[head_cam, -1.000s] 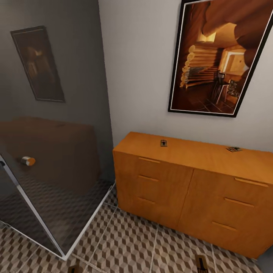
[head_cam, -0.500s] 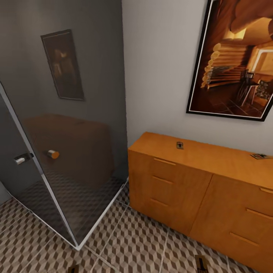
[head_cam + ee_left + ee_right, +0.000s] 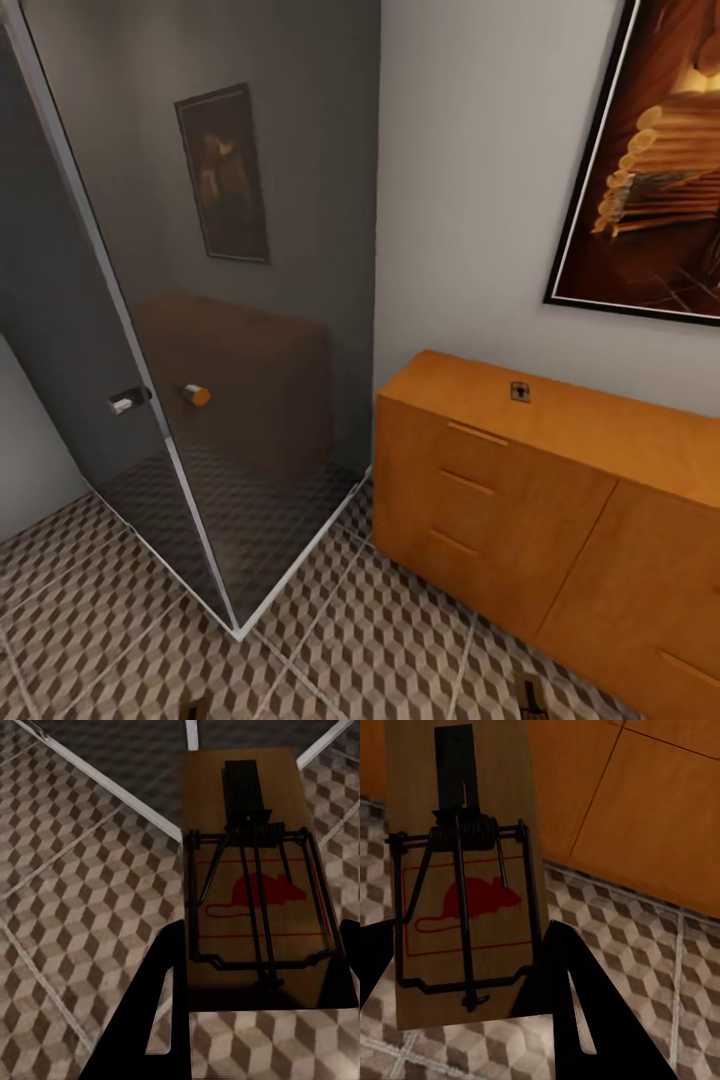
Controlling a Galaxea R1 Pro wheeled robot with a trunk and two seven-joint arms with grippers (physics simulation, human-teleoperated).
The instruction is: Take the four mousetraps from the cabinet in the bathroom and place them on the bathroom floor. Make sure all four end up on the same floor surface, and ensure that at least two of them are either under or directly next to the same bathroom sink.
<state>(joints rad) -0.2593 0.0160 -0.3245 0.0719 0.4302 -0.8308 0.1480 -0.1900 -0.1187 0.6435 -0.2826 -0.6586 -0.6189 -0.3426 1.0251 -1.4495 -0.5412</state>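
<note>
Left gripper pinches a mousetrap above the bathroom floor; right gripper pinches another. Third mousetrap on the cabinet, 2 o'clock; glass enclosure corner at 10 o'clock.

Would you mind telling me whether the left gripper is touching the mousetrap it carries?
Touching: the left wrist view shows the mousetrap wedged between the left gripper's dark fingers, held above the floor.
</note>
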